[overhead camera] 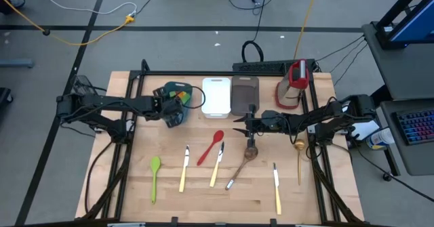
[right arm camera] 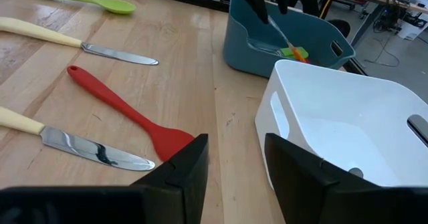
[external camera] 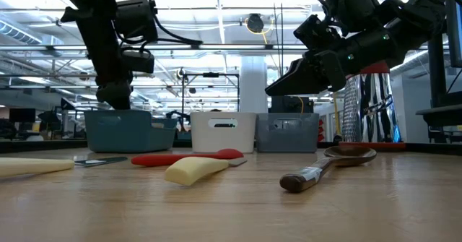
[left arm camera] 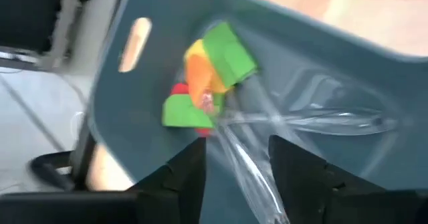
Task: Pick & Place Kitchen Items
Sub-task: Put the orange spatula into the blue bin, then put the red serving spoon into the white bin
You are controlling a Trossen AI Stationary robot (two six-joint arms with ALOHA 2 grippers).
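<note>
left gripper (left arm camera: 235,170): fingers spread, nothing pinched, over teal tray (overhead camera: 165,91) | spatulas (left arm camera: 210,77): green, orange, yellow heads, clear handles, inside tray, long axes slanted, heads toward slot handle | right gripper (right arm camera: 234,160): spread, empty, above wooden spoon (right arm camera: 127,114)

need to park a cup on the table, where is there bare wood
Bare wood lies left of the green spoon, along the table edge, and along the front edge below the knives. It is crowded in the middle, from the red spoon to the wooden spoon, and along the back by the trays.
</note>
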